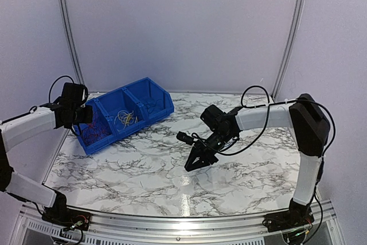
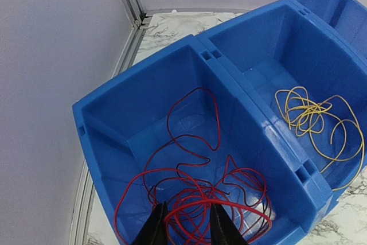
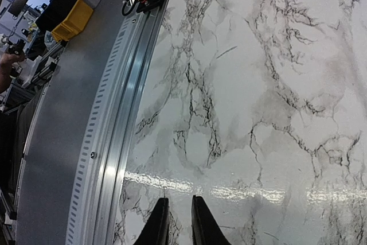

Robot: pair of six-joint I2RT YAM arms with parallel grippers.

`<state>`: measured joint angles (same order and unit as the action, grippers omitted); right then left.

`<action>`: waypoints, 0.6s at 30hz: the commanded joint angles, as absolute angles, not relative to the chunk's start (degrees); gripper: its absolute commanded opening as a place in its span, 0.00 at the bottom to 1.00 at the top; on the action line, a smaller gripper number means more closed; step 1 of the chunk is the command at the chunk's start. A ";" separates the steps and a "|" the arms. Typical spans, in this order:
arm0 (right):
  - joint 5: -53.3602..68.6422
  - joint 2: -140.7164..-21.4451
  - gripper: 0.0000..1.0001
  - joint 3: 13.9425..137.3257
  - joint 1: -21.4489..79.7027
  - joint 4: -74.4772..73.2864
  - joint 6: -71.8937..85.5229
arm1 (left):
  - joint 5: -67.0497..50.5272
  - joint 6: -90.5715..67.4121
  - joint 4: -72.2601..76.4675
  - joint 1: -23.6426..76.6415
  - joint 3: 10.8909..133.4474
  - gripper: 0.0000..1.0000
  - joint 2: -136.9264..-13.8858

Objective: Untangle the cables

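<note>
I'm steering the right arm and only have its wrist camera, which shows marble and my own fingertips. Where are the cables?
Observer: In a blue bin at the far left of the table, well away from your right gripper.
Operator: Are they still in one bundle?
Observer: No. The red wires lie in the end compartment nearest the left arm, and the yellow wires are in the middle one.
Operator: And what's the left arm doing?
Observer: The left gripper hangs over the red compartment, its fingers a little apart just above the red clump.
</note>
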<state>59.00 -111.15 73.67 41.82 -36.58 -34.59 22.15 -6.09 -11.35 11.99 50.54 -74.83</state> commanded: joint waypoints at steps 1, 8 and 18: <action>57.98 -108.16 0.17 75.47 41.25 -37.48 -35.66 | 21.19 -8.67 -14.76 10.81 53.00 0.33 -75.32; 57.92 -106.28 0.20 75.89 40.03 -37.97 -35.66 | 21.16 -9.81 -14.75 10.28 52.80 0.48 -73.69; 45.03 -93.86 0.37 72.97 24.31 -27.57 -26.14 | 3.21 -7.43 -4.74 16.70 51.90 0.44 -63.82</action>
